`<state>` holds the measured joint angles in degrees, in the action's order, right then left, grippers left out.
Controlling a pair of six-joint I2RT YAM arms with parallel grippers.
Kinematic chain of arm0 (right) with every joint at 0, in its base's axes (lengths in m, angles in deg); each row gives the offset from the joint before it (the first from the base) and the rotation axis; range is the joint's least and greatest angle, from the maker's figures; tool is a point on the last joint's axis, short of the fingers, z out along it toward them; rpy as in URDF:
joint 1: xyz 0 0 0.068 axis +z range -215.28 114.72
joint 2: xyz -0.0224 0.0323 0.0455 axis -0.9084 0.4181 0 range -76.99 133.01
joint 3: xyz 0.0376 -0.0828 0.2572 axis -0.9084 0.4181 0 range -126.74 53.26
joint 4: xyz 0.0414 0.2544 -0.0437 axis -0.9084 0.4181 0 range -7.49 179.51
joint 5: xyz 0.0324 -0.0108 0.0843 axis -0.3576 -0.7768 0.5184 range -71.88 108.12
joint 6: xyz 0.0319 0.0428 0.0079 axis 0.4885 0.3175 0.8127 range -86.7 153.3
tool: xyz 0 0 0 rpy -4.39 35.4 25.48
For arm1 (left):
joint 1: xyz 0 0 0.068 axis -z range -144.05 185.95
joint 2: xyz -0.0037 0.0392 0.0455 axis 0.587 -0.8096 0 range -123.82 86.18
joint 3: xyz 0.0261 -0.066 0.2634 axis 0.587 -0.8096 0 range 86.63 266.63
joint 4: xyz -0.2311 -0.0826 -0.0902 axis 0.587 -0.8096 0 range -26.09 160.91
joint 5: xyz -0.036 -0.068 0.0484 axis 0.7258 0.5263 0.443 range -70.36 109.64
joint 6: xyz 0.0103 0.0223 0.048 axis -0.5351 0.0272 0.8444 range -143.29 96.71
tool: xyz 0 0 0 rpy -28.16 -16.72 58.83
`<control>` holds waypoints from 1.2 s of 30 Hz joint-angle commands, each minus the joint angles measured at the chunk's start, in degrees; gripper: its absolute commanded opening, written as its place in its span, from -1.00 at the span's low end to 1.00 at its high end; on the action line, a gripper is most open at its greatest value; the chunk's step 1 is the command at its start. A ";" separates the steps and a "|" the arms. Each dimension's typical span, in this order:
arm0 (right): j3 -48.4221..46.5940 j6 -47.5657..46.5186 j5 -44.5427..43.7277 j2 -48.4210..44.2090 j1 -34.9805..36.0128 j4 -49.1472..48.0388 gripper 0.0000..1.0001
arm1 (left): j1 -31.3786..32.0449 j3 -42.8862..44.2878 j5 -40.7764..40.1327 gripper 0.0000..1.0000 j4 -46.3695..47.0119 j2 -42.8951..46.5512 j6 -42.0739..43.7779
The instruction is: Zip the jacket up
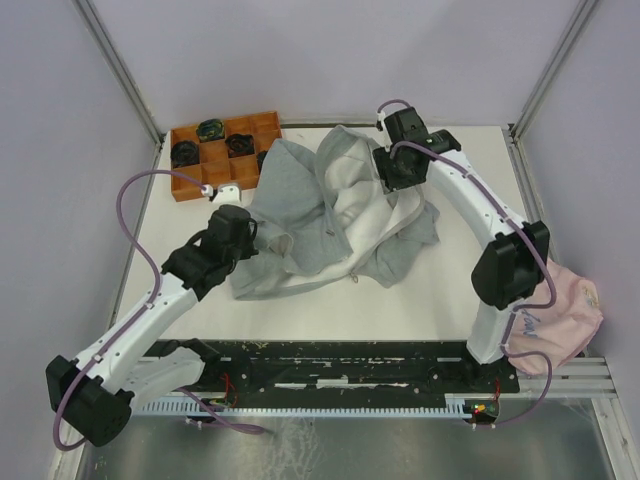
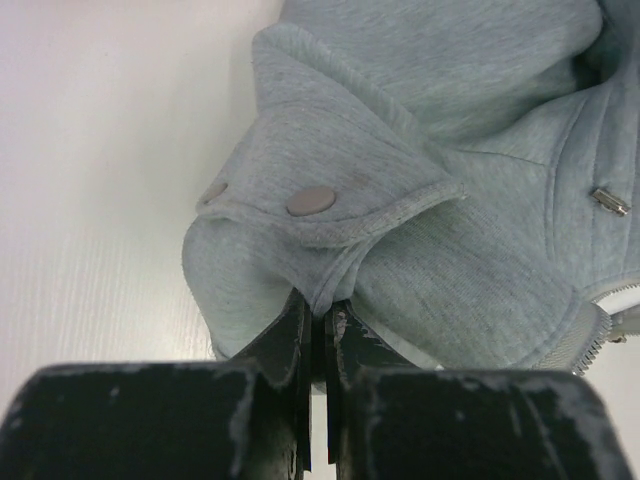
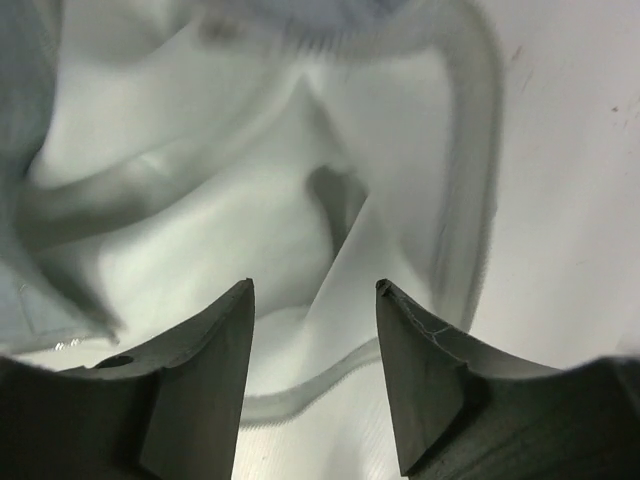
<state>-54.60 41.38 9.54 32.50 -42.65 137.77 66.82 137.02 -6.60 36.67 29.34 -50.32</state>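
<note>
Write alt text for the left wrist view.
The left claw is shut on a fold of the light grey soft fleece jacket, just under a flap with a round grey snap button. Its zipper teeth show at the right edge; the white table lies to the left.

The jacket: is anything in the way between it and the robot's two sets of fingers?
Nothing visible. The left fingers are shut on a fold of the jacket; the right fingers hang open over its white lining, with nothing between.
</note>
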 commanded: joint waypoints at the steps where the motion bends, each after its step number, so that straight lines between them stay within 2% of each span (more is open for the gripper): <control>1: 6.05 0.80 1.60 -12.73 2.12 -5.77 0.22 | -0.15 -1.16 2.73 -0.92 4.48 1.56 -2.89; 5: 14.02 2.72 6.03 -20.03 3.00 -10.34 0.29 | -0.14 -1.96 3.95 -0.93 4.78 2.78 -3.03; 11: 29.07 9.06 20.57 -25.04 6.39 -23.89 0.27 | -0.11 -2.49 4.40 -0.94 4.85 3.83 -2.99; 17: 35.18 11.86 24.18 -20.46 10.07 -30.39 0.18 | -0.16 -2.47 4.71 -0.94 4.88 3.82 -2.77; 27: 39.46 13.76 27.94 -11.07 10.45 -40.15 0.13 | -0.08 -2.84 4.85 -0.94 5.12 4.02 -2.86; 30: 39.46 13.83 30.77 -9.48 10.41 -41.25 -0.09 | -0.10 -2.84 4.79 -0.94 5.10 4.17 -2.86; 33: 37.77 11.72 31.46 -9.69 10.45 -39.09 -0.59 | -0.11 -2.79 4.86 -0.94 5.02 4.19 -2.78; 36: 30.16 6.54 27.78 -9.80 10.06 -31.72 -0.98 | -0.11 -2.82 5.50 -0.94 5.01 4.04 -2.68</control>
<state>-15.84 53.22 38.61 23.80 -32.18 102.32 66.82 134.02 -2.22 38.31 32.24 -51.13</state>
